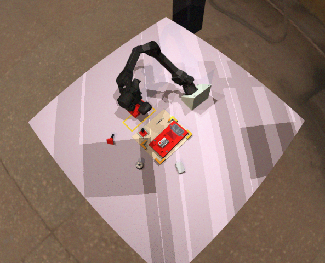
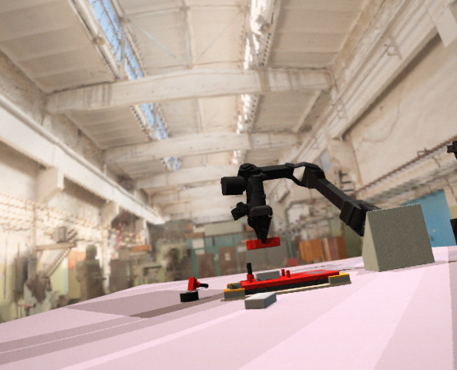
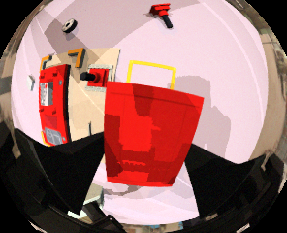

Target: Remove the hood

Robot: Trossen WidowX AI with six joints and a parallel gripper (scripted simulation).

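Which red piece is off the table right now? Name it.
The flat red hood, clamped in the gripper and hanging in the air. The car body and the small red part lie below.

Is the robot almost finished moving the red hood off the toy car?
Partly. Done: the red hood is off the toy car. In hand: the gripper is shut on it, holding it in the air above the table, over the yellow marked area. Left: lower it inside that outline, open up and pull clear.
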